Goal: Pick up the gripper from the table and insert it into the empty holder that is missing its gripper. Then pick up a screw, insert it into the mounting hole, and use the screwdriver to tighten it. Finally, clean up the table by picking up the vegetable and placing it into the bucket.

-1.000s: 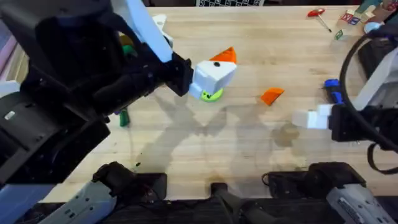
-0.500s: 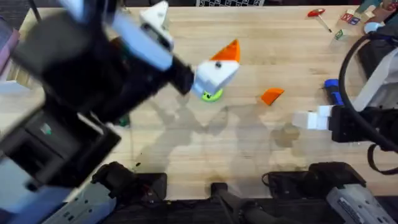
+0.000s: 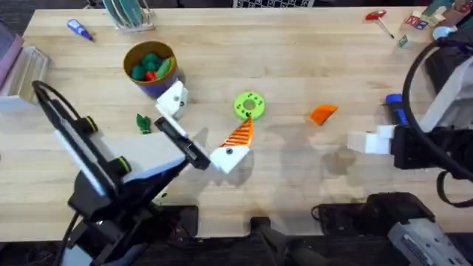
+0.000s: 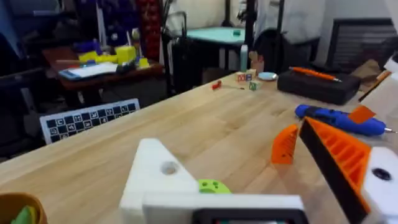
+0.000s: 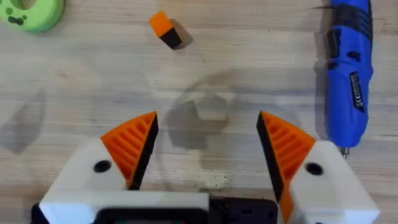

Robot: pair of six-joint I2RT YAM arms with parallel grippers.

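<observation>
The gripper, an orange ribbed wedge, lies loose on the table right of centre. My left gripper stands open low over the table. One of its fingers carries an orange pad. The other is the bare white holder. My right gripper is open over bare wood, beside the blue screwdriver. The dark green vegetable lies left of the holder. The bucket stands behind it. Tiny dark specks are too small to identify.
A lime-green disc sits just beyond my left gripper's padded finger. A small blue-handled tool and a rack are at the back left. A red-handled tool and coloured blocks are at the back right.
My left arm has come down from close under the camera and now lies low over the table, with its gripper drawn nearer the front, this side of the lime disc. The right arm has not moved.
</observation>
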